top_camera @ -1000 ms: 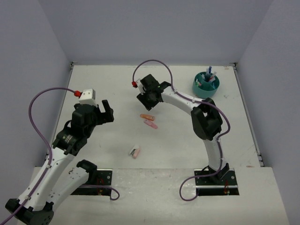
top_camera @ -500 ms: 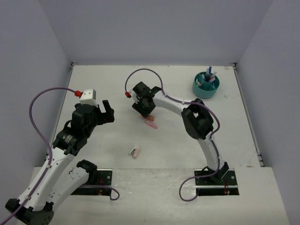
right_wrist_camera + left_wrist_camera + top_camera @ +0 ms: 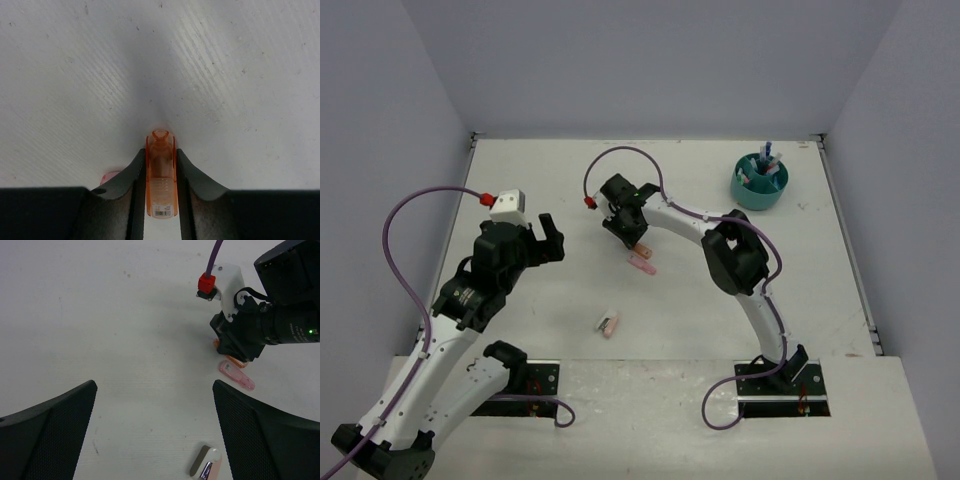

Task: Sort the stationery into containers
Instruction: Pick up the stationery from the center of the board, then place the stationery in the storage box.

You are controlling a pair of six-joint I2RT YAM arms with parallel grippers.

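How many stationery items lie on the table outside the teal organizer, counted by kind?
Highlighters: 2, the orange highlighter gripped by the right gripper and the pink highlighter beside it.
Staplers: 1, the pink stapler, lying apart from them.
Total: 3.

**Inspector A:** Loose items?

**Inspector B:** A short translucent orange plastic highlighter lay flat near mid-table. It was pinched on both long sides by the right gripper. A short pink plastic highlighter lay flat just beside it on the near side, tilted. I could not tell whether the two touched. A small pink-and-white block lay apart, nearer the arm bases.

**Inspector A:** The container?

**Inspector B:** The round teal plastic organizer stood upright at the far right. Thin pens leaned in its compartments, but which ones was unclear.
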